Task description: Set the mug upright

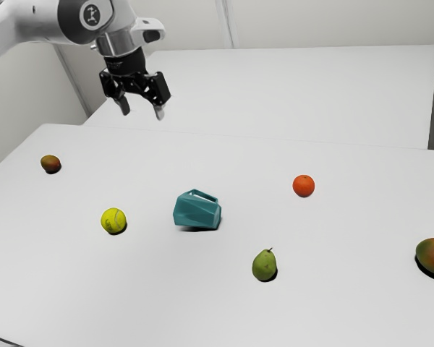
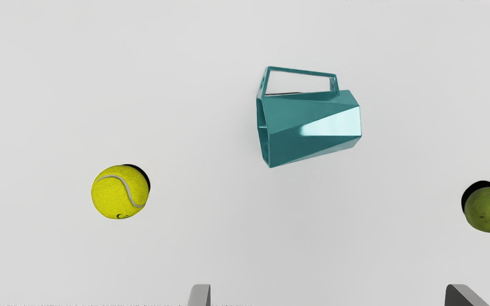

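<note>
My fingers (image 1: pixel 142 110) stand wide apart and released, with nothing between them. They hang well above the desk (image 1: pixel 152 296), showing past its far edge toward the exterior view's left. The teal mug (image 1: pixel 197 211) lies on its side on the desk, well apart from the fingers and below them. From the wrist camera I see it out ahead of the fingertips, within the span between the two. Its open mouth faces the side where the tennis ball (image 1: pixel 113 220) sits, its base points toward the pear's side, and its handle juts toward the desk's far edge. The green pear (image 1: pixel 264 266) is nearer the desk's near edge than the mug. An orange (image 1: pixel 304 186) sits on the mug's other side from the ball, closer to the far edge.
</note>
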